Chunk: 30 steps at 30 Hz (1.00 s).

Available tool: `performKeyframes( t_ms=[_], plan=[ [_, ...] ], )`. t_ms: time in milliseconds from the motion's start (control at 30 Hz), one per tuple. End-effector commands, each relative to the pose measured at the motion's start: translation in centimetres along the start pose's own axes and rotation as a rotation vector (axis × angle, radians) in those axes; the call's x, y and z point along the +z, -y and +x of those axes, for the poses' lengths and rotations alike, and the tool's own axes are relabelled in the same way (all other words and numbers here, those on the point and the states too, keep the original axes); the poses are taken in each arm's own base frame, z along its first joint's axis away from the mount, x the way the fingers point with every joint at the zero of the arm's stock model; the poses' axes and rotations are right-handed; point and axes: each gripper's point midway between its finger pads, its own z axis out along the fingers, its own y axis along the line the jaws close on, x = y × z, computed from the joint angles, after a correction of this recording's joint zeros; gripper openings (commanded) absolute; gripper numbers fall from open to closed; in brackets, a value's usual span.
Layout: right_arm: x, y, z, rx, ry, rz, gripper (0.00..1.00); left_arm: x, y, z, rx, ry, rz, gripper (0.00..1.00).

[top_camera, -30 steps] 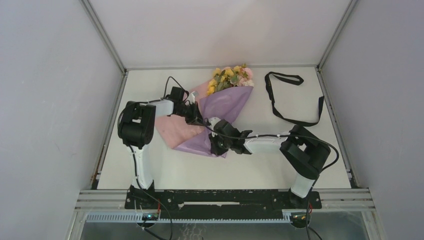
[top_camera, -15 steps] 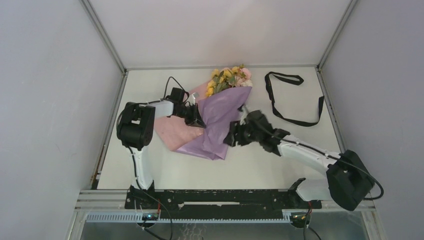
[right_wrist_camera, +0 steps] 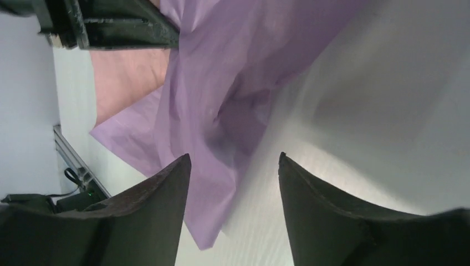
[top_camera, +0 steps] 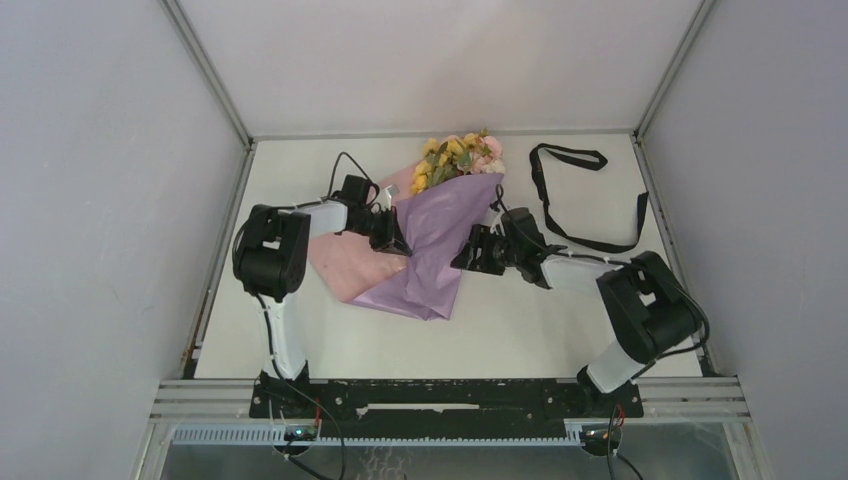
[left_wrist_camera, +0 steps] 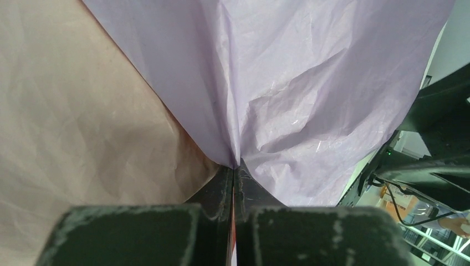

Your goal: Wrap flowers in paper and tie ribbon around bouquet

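The left gripper (left_wrist_camera: pixel 233 176) was pinched shut on a fold of the paper (top_camera: pixel 440 225) where the lilac flap crossed the pink side, probably to stop the wrap springing open around the flowers (top_camera: pixel 460 155), whose blooms pointed at the table's (top_camera: pixel 520 320) far edge. The right gripper (right_wrist_camera: pixel 233 162) stood open and empty just beside the flap's right edge. The ribbon (top_camera: pixel 600 243) lay untied toward the far right corner, apart from the paper, likely the free arm's next job.

Ribbon (top_camera: pixel 543 200) right of bouquet (top_camera: pixel 445 215) — apart
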Motion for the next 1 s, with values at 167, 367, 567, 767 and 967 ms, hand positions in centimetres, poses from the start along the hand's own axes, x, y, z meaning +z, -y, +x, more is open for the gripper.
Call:
performKeyframes(
  t_ms=[167,367,567,767,967],
  plan=[
    [1.2,0.3,-1.6,0.045,0.029,-0.025,0.19,-0.6,0.0,1.7,0.053,-0.025,-0.049,0.00],
    [-0.6,3.4,0.2,0.080,-0.024,0.081,0.00,0.0,1.8,3.7,0.137,-0.066,-0.036,0.00],
    [-3.4,5.6,3.5,0.142,-0.084,0.155,0.00,0.2,4.8,3.8,0.184,-0.004,0.030,0.00],
    [-5.8,6.0,2.9,0.166,-0.056,0.194,0.28,0.9,4.6,5.0,0.194,-0.035,0.028,0.00],
    [-9.0,2.5,-3.2,-0.142,0.091,0.351,0.26,1.3,4.0,5.9,0.182,-0.040,0.037,0.00]
  ],
)
